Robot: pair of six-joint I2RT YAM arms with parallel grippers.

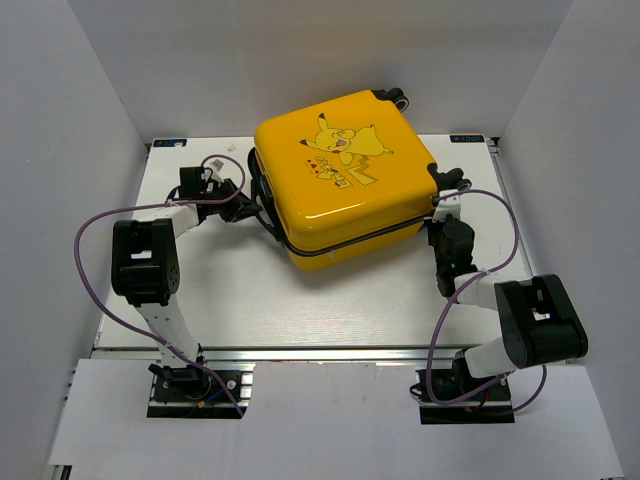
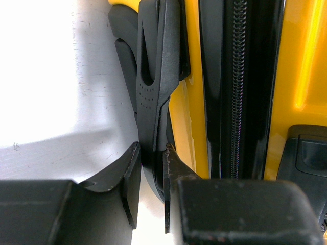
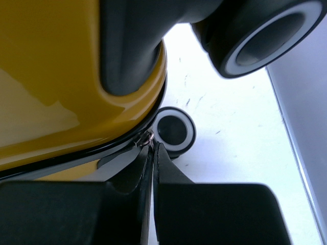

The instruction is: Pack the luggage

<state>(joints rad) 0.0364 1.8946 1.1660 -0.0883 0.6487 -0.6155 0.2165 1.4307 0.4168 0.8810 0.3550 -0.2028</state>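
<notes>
Top view: the yellow luggage [image 1: 345, 180] is seen lying flat and closed on the far half of the white table [image 1: 300, 300], cartoon side up; the left gripper [image 1: 245, 195] is placed against its left edge and the right gripper [image 1: 440, 205] against its right corner. Left wrist view: a black handle [image 2: 153, 76] on the yellow shell is pinched between the left jaws, which are held slightly apart by it; a black zip [image 2: 236, 76] is seen running along the seam beside it. Right wrist view: the right jaws are pressed together, their tips set at a small metal ring [image 3: 148, 138] on the seam; whether it is gripped cannot be told; a black wheel [image 3: 176, 130] is seen just beyond.
</notes>
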